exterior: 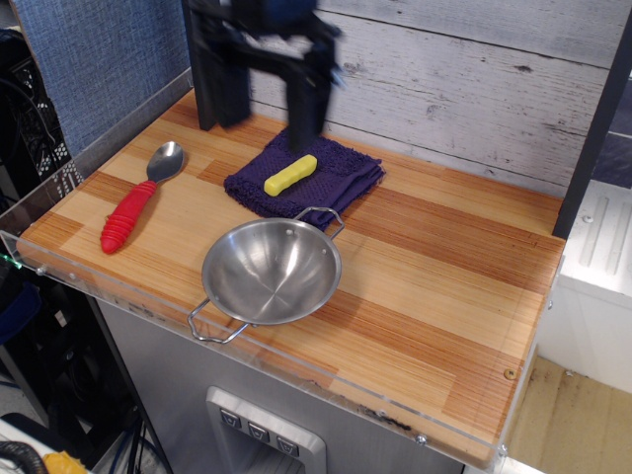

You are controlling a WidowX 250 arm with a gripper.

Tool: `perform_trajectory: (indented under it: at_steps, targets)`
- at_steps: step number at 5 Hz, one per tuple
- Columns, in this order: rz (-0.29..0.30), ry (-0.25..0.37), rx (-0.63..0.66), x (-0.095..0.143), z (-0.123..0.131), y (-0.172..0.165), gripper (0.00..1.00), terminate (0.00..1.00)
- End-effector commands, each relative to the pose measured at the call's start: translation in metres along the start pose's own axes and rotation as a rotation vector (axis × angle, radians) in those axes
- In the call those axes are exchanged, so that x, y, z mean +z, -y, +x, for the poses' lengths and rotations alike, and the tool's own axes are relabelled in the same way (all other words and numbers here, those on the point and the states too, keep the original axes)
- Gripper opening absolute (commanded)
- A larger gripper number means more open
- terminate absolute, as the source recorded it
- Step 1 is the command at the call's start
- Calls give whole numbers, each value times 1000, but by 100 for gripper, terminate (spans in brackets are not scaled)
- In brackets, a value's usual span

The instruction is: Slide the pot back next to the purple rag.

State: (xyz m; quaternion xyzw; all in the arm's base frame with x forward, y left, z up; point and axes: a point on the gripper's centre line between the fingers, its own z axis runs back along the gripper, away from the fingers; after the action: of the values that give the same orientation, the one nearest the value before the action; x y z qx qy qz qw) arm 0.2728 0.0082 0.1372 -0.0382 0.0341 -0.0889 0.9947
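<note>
The shiny steel pot (272, 272) with two wire loop handles sits near the table's front edge; its far handle touches or nearly touches the front corner of the purple rag (331, 178). The folded rag lies toward the back of the table. My gripper (269, 133) is blurred and hangs above the rag's back edge, behind the pot and apart from it. Its jaws stand open and empty.
A small yellow piece (290, 175) lies on the rag. A red-handled metal spoon (138, 202) lies at the left. A black post (209, 94) stands at the back left, against the white plank wall. A clear acrylic lip (128, 296) runs along the front edge.
</note>
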Motion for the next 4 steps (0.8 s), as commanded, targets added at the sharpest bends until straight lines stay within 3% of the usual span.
perform_trajectory:
  at_steps: [1,2,4]
  targets:
    - [80,90,-52,-43,-9,36,100,0]
    - [99,170,-30,-57,-8,30,100,0]
    - [137,165,-16,-74,-4,19,100,0]
